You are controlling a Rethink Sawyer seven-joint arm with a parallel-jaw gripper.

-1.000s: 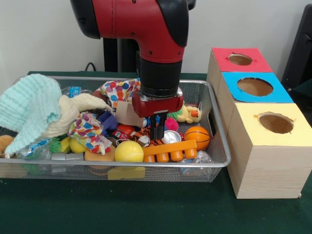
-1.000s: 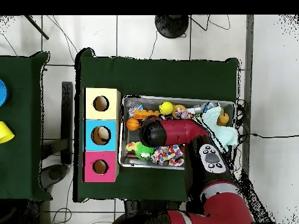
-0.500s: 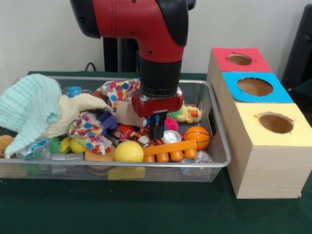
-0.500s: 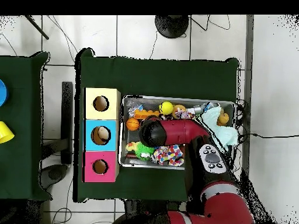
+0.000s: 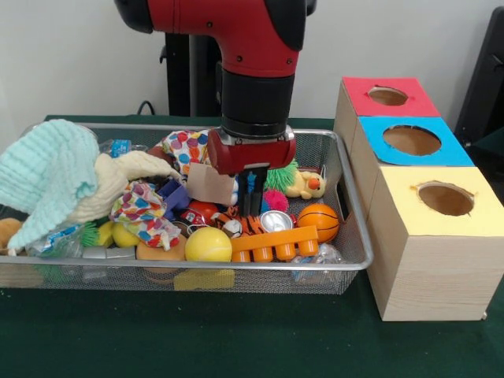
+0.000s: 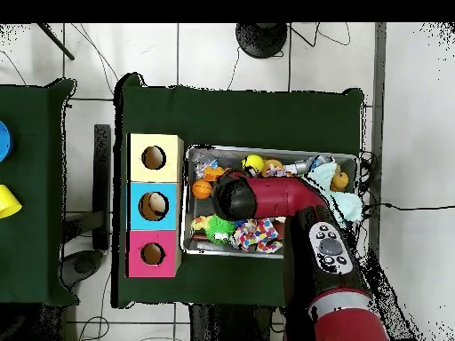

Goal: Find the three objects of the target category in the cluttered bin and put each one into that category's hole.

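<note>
bench: green cloth, carries the bin and the three boxes.
arm: red and black, comes down over the middle of the bin.
bin: wire mesh tray, packed with toys and cloth; knit cloth heaped at one end.
boxes: red box, blue box, yellow box in a row just beside the bin, one round hole in each top.
tool: dark fingers hang just above the tiger-striped toy and silver can; fingers look pressed close together with nothing between them, though clutter behind makes that hard to confirm.
nearby toys: basketball, yellow ball, orange block strip, duck plush, all loose in the bin.
task thing: target category not given, so cannot tell which toys count; every candidate sits in the bin, none at a hole.
step: search and pick phase, tool poised over the centre pile, no grasp made.
next move: probably spread the fingers, drop onto one toy clear of its neighbours, lift, carry to the matching hole.
</note>
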